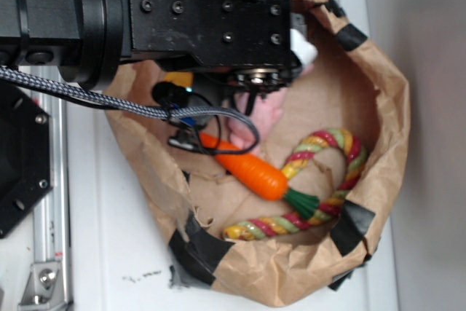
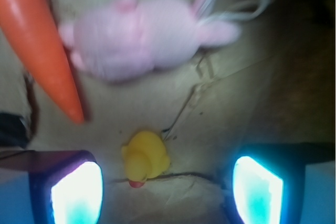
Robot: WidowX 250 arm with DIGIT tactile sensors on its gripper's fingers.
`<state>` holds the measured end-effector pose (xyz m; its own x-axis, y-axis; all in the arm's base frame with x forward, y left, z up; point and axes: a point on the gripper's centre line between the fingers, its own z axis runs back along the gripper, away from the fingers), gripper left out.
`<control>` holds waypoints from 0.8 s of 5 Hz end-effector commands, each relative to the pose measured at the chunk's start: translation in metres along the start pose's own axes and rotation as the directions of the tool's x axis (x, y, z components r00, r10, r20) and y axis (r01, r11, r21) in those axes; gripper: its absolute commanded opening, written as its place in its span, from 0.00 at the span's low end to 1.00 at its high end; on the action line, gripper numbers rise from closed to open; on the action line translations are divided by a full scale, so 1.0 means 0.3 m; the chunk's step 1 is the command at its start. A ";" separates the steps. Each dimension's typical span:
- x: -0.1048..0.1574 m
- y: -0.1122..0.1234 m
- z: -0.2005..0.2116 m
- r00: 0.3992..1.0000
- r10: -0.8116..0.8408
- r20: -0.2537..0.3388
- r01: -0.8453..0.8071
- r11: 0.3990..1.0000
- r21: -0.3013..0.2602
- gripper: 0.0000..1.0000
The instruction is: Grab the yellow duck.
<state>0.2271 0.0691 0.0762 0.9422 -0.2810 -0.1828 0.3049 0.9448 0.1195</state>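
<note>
The gripper [image 2: 167, 190] stands open, its two lit pads at the lower corners of the wrist view, with the yellow duck [image 2: 144, 157] lying between them on the brown paper (untouched); closing and lifting remain

Arm [image 1: 145, 12] extended across the frame, wrist angled downward. Gripper [image 2: 167, 190] with jaws spread wide, nothing between them touching; both fingers [image 2: 76, 192] visible, glowing pads facing inward.
</note>
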 end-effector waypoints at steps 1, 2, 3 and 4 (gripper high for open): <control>-0.040 0.063 -0.046 0.990 -0.090 0.107 0.089 0.996 0.014 1.00; -0.032 0.048 -0.065 0.985 -0.127 0.117 0.124 0.992 0.034 1.00; -0.014 0.008 -0.085 0.981 -0.169 0.100 0.164 0.985 0.059 1.00; -0.014 0.009 -0.083 0.980 -0.168 0.104 0.161 0.985 0.069 1.00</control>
<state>0.2148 0.0762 0.0450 0.8800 -0.4536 -0.1409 0.4700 0.8744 0.1204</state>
